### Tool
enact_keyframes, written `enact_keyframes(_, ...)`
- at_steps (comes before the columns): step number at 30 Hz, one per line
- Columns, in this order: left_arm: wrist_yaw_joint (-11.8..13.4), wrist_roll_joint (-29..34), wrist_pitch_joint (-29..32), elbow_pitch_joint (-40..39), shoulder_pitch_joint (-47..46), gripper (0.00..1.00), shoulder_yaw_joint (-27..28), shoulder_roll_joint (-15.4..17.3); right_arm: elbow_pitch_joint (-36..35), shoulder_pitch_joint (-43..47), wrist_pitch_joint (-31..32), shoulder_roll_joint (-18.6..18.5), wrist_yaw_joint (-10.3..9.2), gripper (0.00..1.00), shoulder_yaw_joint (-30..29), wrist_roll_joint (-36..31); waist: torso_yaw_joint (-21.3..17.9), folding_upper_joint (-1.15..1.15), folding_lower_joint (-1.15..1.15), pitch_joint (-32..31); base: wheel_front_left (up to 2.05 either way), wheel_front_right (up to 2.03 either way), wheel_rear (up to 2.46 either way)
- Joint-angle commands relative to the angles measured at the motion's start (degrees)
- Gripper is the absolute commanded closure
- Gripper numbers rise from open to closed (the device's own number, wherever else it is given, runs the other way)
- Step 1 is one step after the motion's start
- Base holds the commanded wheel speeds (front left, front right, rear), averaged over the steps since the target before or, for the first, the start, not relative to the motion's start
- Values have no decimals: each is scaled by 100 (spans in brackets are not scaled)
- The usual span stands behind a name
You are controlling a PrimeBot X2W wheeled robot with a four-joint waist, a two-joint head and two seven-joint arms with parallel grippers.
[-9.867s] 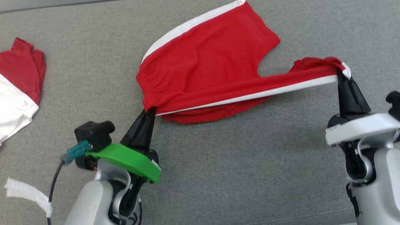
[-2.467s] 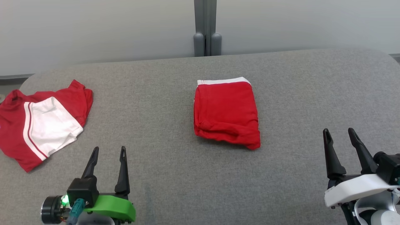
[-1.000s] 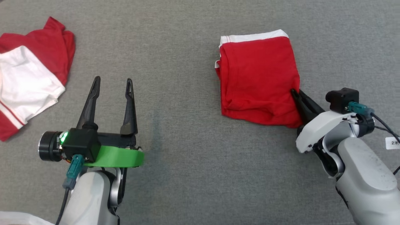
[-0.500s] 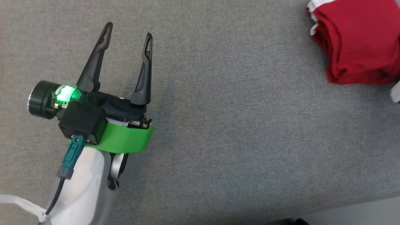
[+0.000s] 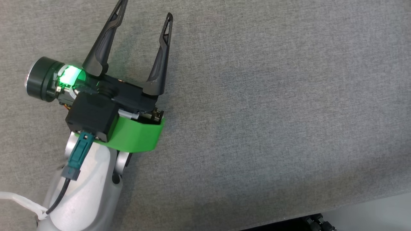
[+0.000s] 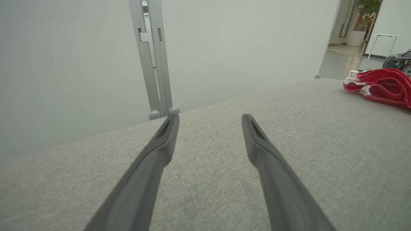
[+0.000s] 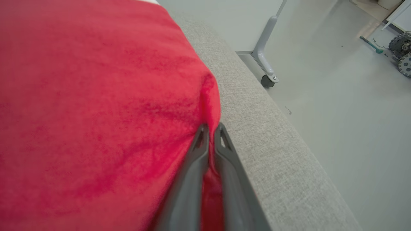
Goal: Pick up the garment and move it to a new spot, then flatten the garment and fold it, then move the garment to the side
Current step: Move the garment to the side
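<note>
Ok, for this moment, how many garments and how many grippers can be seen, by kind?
Red garment: 1
Grippers: 2 (left gripper open, right gripper shut on the red garment)
Total: 3

Two grippers were counted: the left gripper (image 6: 211, 117) and the right gripper (image 7: 212, 126), each with two dark fingers (image 6: 154, 160). There was one grey table (image 7: 257, 128). One red garment (image 7: 96, 96) lay on it in the right wrist view. The single red heap (image 6: 382, 86) far off in the left wrist view was probably that same piece. Around the room stood one post (image 6: 154, 64), one white side table (image 6: 387, 35), one potted plant (image 6: 355, 38), one caster (image 7: 267, 81) and two ribbed wheels (image 7: 405, 65).
</note>
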Motion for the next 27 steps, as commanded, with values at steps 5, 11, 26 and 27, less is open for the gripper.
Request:
enact_keyframes(5,66,-59,-17,121,206,0,13,58,-295,292,-115,209,-9,0,-267,-217,-185,0,0,-360,0,0,0)
enact_keyframes(11,213,-207,-39,324,677,0,97,91,-1776,1555,-113,875,-9,0,-1173,-749,-350,0,0,-1091,0,0,0)
enact_keyframes(26,724,-760,-239,931,2030,0,502,-39,-4464,4262,-77,2534,-9,0,-963,-1516,-131,0,0,-2676,0,0,0)
enact_keyframes(27,747,-793,-256,973,2120,0,520,-45,-4546,4357,-25,2615,-9,0,-883,-1543,-85,0,0,-2762,0,0,0)
